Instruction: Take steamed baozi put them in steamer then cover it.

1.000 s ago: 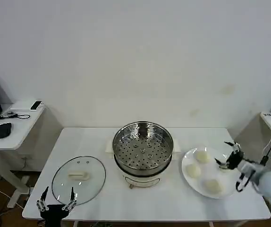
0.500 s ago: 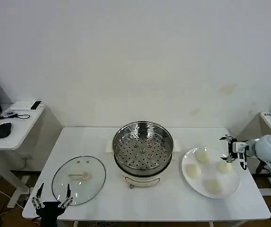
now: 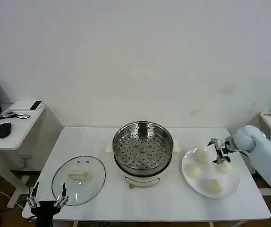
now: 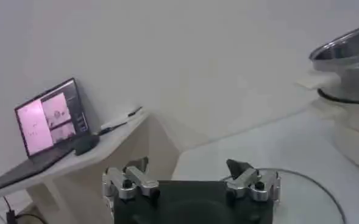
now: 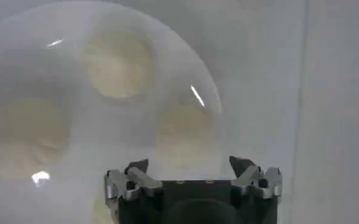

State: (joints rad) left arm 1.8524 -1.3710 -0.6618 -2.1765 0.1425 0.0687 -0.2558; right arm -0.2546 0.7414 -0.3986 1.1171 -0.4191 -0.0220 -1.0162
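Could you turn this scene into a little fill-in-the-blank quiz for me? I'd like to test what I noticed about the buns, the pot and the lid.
1. The steamed baozi lie on a white ____.
2. The number of buns inside the steamer is ____.
3. The cover lies flat on the table, to the robot's ____ of the steamer.
4. The right pincer hovers open above the ____.

Missing words: plate; zero; left; buns

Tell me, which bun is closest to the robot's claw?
The bun at the plate's back edge. The right gripper hangs open just above it, while the other three buns sit farther toward the steamer or the table's front edge.
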